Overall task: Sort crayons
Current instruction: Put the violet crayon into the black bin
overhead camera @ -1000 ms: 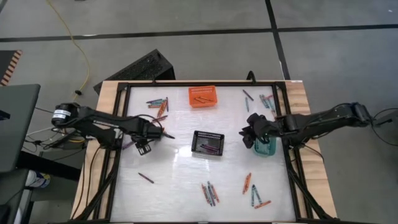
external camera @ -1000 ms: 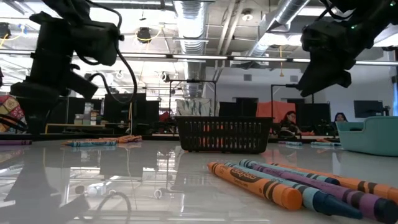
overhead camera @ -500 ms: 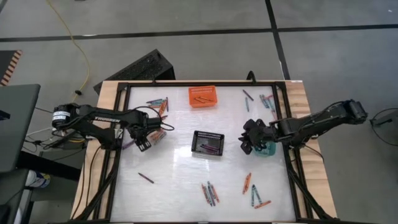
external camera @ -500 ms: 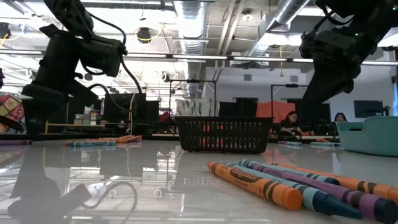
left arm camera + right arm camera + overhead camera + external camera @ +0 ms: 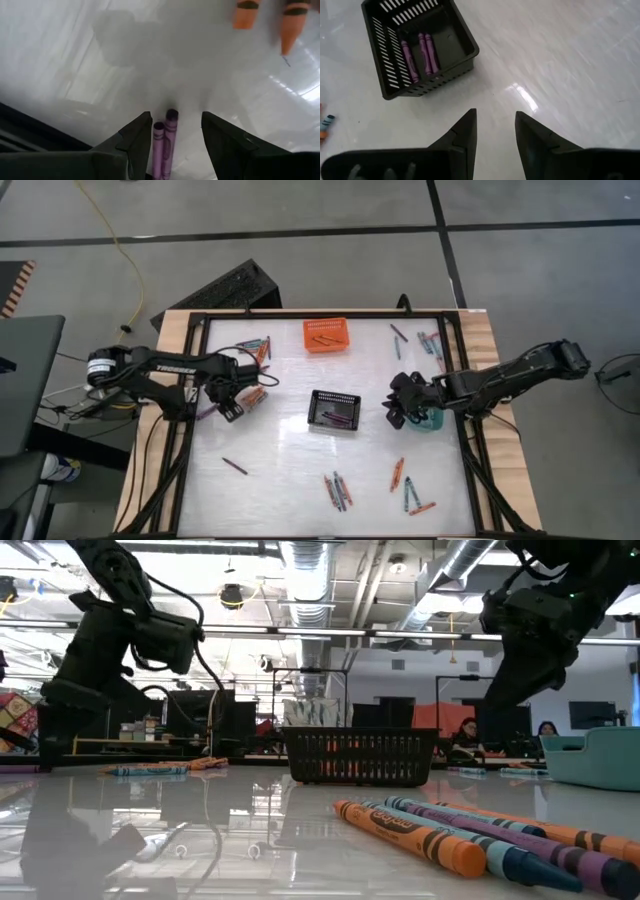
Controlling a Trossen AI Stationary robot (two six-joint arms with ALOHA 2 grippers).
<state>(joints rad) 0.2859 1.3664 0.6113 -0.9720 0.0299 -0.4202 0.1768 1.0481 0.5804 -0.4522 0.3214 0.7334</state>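
Observation:
Crayons lie scattered on the white table [image 5: 290, 450]. One group is at the far left [image 5: 255, 348], one at the far right [image 5: 428, 342], and several lie near the front [image 5: 337, 491]. My left gripper [image 5: 225, 402] points down near the table's left edge, open. Its fingers stand on either side of two purple crayons [image 5: 165, 137] lying side by side on the table. Two orange crayons [image 5: 245, 12] lie just beyond. My right gripper [image 5: 398, 412] hangs open and empty between the black basket [image 5: 333, 409] and the teal basket [image 5: 428, 418].
The black basket [image 5: 420, 47] holds three purple crayons [image 5: 420, 55]. An orange basket [image 5: 325, 335] with crayons stands at the far middle. A black frame rims the table [image 5: 190, 430]. Orange, teal and purple crayons [image 5: 450, 830] lie close to the low camera.
My left gripper has swung toward the table's left edge, sunk a little and turned about, ending over the two purple crayons. My right gripper has moved a little toward the near edge and down, then held still. Neither gripper's opening has changed.

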